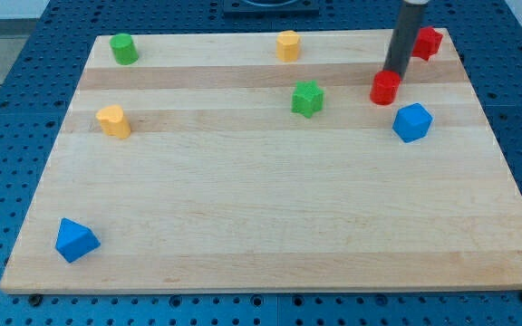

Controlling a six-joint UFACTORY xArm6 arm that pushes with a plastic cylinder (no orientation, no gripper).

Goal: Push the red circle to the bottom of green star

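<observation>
The red circle (385, 89) sits on the wooden board (270, 208) at the upper right. The green star (307, 98) lies to its left, a short gap apart. My tip (395, 73) is at the red circle's upper right edge, touching it or nearly so. The rod rises from there to the view's top and partly hides the red star (429, 43) behind it.
A blue block (412, 122) lies just below and right of the red circle. A yellow block (287, 44) and a green cylinder (123, 49) sit along the top edge. A yellow block (113, 120) is at the left and a blue block (75, 240) at the bottom left.
</observation>
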